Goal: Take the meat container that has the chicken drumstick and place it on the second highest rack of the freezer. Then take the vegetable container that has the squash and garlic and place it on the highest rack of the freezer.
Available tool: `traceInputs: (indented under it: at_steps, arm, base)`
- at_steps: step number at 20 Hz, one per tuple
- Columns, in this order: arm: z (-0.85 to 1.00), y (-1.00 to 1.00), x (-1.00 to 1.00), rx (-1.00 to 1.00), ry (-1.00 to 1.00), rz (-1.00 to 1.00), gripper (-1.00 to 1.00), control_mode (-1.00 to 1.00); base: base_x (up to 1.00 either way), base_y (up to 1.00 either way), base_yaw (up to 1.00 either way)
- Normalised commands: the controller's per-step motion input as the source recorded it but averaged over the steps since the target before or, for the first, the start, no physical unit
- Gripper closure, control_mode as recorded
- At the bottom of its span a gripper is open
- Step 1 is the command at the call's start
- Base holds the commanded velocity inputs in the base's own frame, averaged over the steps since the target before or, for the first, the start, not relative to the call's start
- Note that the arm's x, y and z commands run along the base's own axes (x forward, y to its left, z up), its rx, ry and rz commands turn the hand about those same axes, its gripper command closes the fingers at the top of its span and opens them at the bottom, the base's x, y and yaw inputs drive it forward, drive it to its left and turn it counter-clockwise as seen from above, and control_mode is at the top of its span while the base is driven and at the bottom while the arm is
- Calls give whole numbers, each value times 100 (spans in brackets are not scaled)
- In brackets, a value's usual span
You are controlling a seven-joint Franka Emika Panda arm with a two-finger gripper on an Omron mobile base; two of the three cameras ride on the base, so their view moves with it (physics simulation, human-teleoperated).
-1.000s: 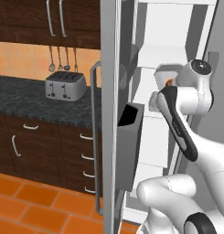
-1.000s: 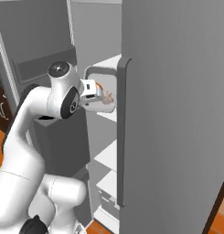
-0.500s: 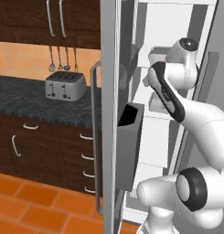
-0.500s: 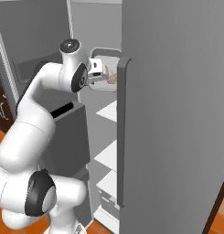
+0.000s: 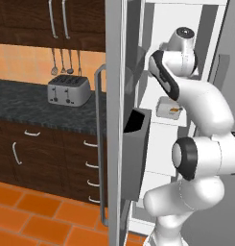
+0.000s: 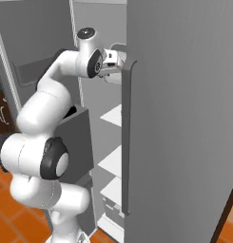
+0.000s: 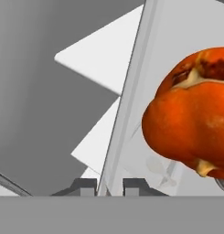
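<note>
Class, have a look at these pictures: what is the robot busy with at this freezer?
The arm reaches high into the open freezer. Its gripper is shut on the rim of the vegetable container, with the squash sitting inside, close to the camera. The meat container with the chicken drumstick already rests on a white shelf lower down. The second tray is not yet set down.

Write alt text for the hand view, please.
Close-up from the hand: the fingers are shut on the thin rim of the grey vegetable container, with the round orange-red squash looming large inside it on the right. White freezer shelves lie beyond on the left.
</note>
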Motion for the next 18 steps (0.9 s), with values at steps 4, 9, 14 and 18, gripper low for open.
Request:
traceInputs:
  at_steps: [4, 9, 14, 18]
  arm:
    - [7, -4, 48, 0, -9, -4, 100, -100]
    - [9, -9, 64, -1, -2, 0, 100, -100]
    - [8, -36, 74, 0, -10, 0, 100, -100]
    - [0, -17, 75, 0, -2, 3, 100, -100]
  base:
    - [0, 0, 0]
    - [0, 0, 0]
    - [0, 0, 0]
    - [0, 0, 0]
